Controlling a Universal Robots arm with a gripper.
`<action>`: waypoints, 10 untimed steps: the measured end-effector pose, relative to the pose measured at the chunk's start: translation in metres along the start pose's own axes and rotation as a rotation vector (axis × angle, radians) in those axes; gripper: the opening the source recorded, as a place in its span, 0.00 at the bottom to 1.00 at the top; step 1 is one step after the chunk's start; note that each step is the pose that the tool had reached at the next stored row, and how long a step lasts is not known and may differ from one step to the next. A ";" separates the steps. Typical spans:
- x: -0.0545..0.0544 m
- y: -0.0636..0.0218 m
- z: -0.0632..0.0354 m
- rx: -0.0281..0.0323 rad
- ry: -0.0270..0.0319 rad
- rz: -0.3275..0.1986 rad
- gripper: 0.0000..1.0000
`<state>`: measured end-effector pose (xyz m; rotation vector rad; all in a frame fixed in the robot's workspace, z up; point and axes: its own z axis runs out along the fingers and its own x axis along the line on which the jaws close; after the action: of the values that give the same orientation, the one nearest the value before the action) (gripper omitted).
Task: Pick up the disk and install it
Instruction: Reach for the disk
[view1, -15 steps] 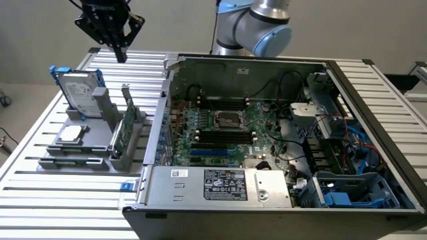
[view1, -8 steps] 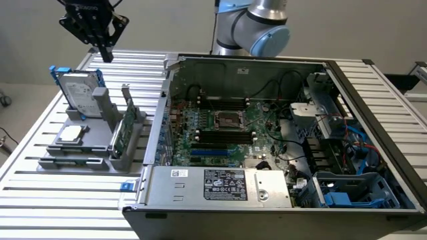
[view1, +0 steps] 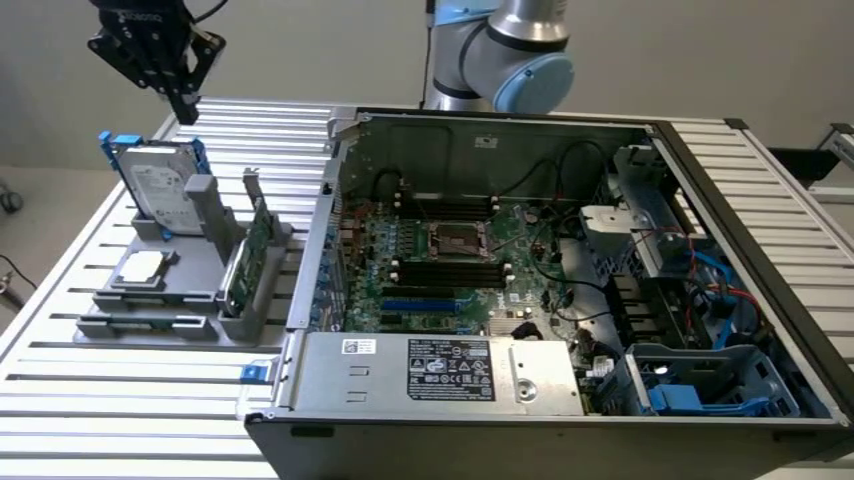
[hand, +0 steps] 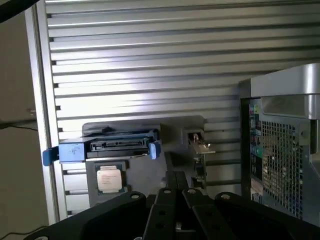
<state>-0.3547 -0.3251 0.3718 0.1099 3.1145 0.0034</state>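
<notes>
The silver-grey, blue-framed disk (view1: 158, 188) stands upright on the bench (view1: 80, 400); the gripper (view1: 183, 108) hangs above it, fingers together, empty.

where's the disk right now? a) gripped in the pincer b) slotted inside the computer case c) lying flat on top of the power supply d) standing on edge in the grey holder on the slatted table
d: the disk stands on edge in the grey holder beside the open case, and the pincer above it holds nothing.
</notes>
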 end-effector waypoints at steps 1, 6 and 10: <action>0.005 0.0017 0.0010 0.0017 -0.0001 0.000 0.11; 0.028 0.0094 0.0061 0.0079 -0.0004 0.000 0.11; 0.047 0.0151 0.0098 0.0125 -0.0008 0.000 0.11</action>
<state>-0.4003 -0.3066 0.3608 0.1097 3.1141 -0.0162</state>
